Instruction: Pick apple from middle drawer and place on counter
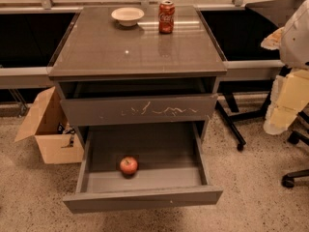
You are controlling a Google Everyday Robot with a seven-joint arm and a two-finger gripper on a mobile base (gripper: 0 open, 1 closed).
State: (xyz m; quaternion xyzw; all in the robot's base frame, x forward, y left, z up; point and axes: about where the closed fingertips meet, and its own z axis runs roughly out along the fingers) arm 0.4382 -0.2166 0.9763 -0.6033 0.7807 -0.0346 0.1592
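A small round red apple with yellowish patches [128, 165] sits near the front of the wide, shallow dark-grey middle drawer [145, 198], which is pulled fully out. Above is the glossy grey-brown counter surface [137, 47]. The pale gripper [282, 120] hangs far right, well apart.

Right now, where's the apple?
The apple sits in the open middle drawer, near its front, low in camera view; the end effector hangs far right.

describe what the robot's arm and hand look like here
At the right edge, the arm is a smooth, rounded white shell with a tan patch on its left side. Below it the hand looks pale cream-yellow and blocky, with flat faces. No cables or markings are visible.
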